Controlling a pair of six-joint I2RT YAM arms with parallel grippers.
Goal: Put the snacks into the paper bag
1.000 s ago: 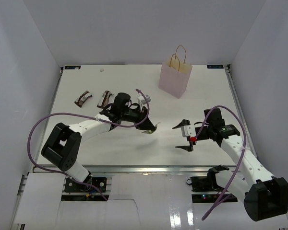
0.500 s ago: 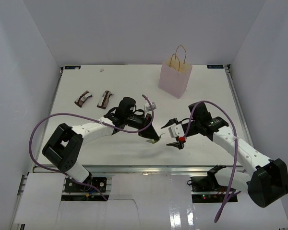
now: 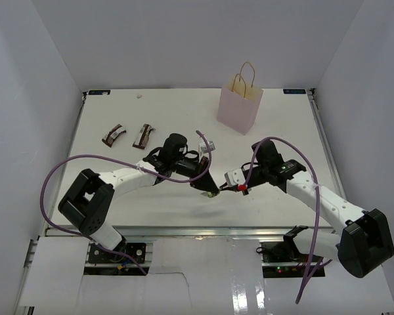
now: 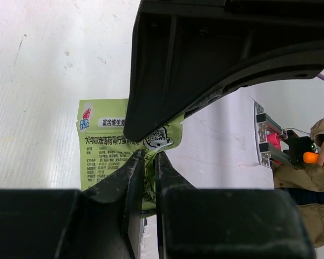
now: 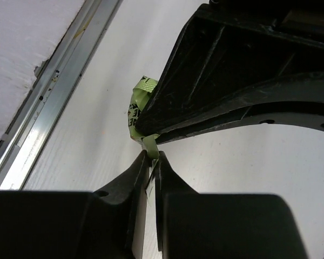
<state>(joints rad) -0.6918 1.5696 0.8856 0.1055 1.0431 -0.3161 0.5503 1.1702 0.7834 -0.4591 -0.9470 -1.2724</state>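
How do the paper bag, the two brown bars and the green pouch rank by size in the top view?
1. paper bag, clearly largest.
2. left bar and right bar, alike.
3. green pouch, mostly hidden, so its rank is unsure.

White table (image 3: 289,134) (metal-edged) enclosed by plain white walls (image 3: 184,39).

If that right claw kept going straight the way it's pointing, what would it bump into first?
Probably the left gripper, almost at once: it and the right gripper pinch the same green pouch, tips nearly meeting in the top view.
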